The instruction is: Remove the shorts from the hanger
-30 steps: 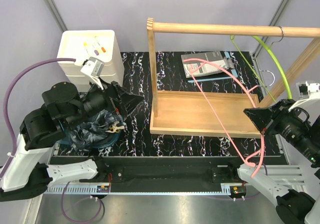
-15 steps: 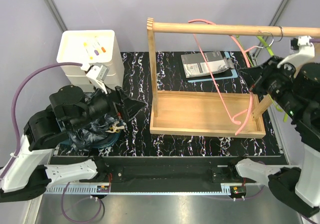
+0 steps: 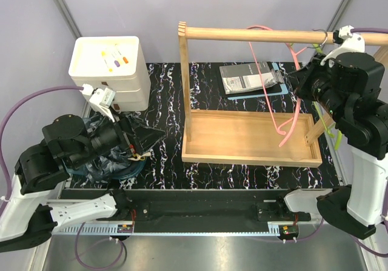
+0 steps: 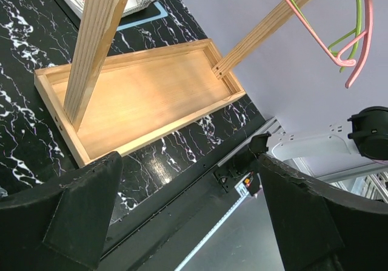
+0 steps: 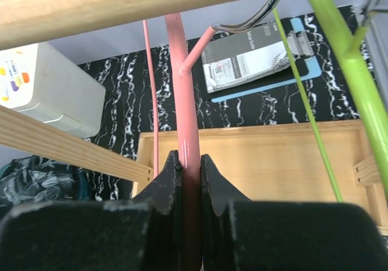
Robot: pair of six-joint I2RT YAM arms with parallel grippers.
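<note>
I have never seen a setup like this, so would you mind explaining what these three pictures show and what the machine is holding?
These are two robot arms fixed at the near edge of a marbled black table. The wide picture comes from a camera above and behind them; the other two come from cameras on each wrist.

The right gripper is shut on a pink hanger, holding it up at the wooden rail, where its metal hook sits beside a green hanger. No cloth hangs on the pink one.

The left gripper is open and holds nothing. It hovers by the shorts, a dark crumpled heap at the table's left.

Also on the table: the rack's wooden tray, a white box and a grey packet.
</note>
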